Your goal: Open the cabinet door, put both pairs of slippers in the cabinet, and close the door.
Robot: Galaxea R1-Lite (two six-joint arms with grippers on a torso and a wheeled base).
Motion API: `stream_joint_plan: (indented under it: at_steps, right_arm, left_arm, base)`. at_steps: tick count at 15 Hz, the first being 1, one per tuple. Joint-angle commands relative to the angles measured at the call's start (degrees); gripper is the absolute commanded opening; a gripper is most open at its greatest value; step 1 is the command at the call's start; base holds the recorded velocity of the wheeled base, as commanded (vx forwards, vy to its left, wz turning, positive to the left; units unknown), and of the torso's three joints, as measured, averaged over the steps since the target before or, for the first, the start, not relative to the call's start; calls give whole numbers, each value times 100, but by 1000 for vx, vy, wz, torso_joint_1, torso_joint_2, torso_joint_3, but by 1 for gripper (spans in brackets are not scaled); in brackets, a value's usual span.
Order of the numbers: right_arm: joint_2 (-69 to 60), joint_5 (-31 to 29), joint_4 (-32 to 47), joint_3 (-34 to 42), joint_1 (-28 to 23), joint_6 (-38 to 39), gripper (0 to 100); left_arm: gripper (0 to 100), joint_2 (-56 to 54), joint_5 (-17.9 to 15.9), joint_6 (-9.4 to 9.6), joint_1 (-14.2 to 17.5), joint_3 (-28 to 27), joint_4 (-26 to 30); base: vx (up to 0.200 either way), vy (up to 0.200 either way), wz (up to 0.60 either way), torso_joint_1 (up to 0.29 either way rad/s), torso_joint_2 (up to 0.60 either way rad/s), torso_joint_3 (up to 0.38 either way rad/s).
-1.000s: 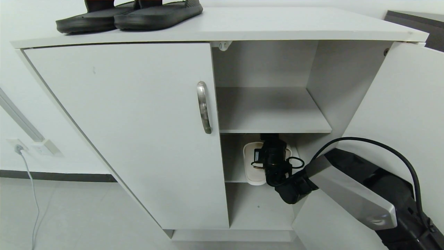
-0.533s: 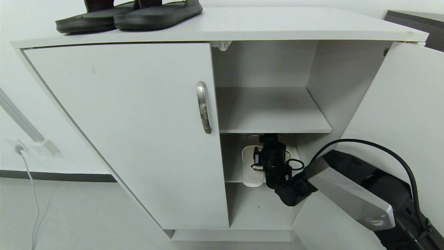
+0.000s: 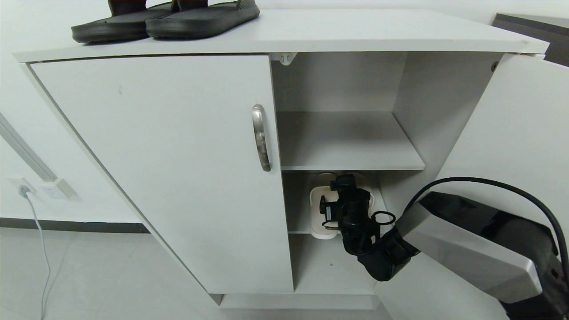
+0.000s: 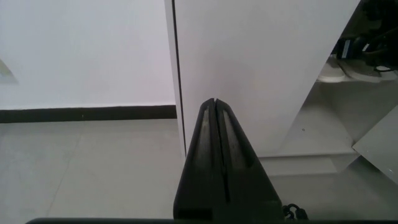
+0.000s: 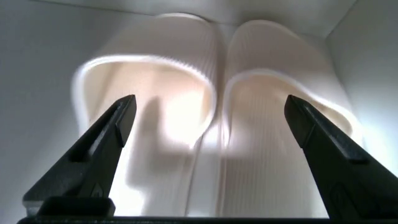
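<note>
A pair of white slippers (image 5: 211, 118) lies side by side on the cabinet's lower shelf (image 3: 298, 209), its heel end (image 3: 319, 218) showing past my right arm. My right gripper (image 5: 211, 149) is open over the heel end of the pair, one finger on each side, touching neither; its wrist (image 3: 351, 213) sits at the shelf's front edge. A pair of black slippers (image 3: 169, 20) rests on the cabinet top (image 3: 355, 29) at the left. The right cabinet door (image 3: 511, 146) stands open; the left door (image 3: 169, 169) with its metal handle (image 3: 261, 137) is closed. My left gripper (image 4: 214, 106) is shut, well above the floor by the cabinet's left corner.
The middle shelf (image 3: 346, 142) and the bottom compartment floor (image 3: 329, 266) hold nothing. A wall socket with a cable (image 3: 26, 195) is on the wall left of the cabinet. Grey floor (image 4: 87, 168) lies open to the left.
My right gripper has opened and drawn back slightly, leaving the white slippers on the shelf. The black slippers and doors have not moved.
</note>
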Motion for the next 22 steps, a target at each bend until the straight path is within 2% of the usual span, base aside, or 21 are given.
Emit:
stream_joint_plan:
  at_steps: [1, 7, 16, 22]
  right_arm:
    - [-682, -93, -358, 875, 247, 14, 100]
    - [-1481, -137, -1808, 3116, 740, 58, 100]
    - [-1473, -199, -2072, 3292, 951, 41, 100]
    - [-1473, -199, -2239, 3424, 942, 14, 100]
  left_arm:
    - [0, 7, 1, 2, 2, 0, -1]
    - [0, 7, 1, -7, 2, 0, -1]
    - [0, 7, 36, -42, 2, 0, -1]
    - [0, 7, 36, -42, 2, 0, -1]
  base:
    - [0, 0, 0, 0, 0, 0]
    - [0, 0, 0, 0, 0, 0]
    - [0, 0, 0, 0, 0, 0]
    - [-200, 0, 0, 2, 1, 0]
